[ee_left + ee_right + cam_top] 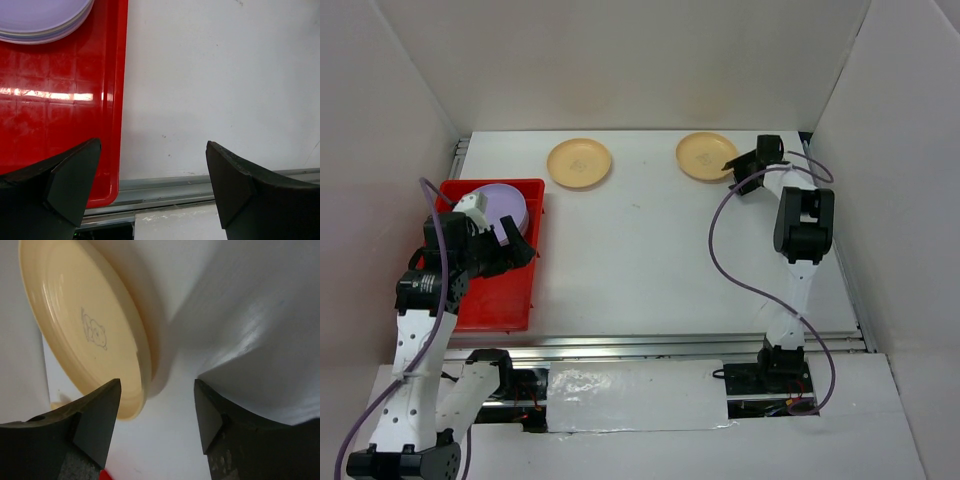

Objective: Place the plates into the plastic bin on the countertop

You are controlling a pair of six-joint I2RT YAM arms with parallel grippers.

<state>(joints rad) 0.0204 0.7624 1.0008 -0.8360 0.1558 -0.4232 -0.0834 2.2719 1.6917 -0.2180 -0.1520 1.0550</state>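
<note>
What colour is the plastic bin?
The bin is bright red, clearest from the left wrist.

No legible text or numbers; the orange-yellow plate [70, 310] carries one small outlined emblem [95, 333] at its centre, unreadable

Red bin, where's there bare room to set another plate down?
The red bin's near half is bare, between the purple plate stack and its near wall. The countertop's front and middle are open from the bin's right wall to the right arm. Crowded: the bin's far half, under the stack and left gripper.
</note>
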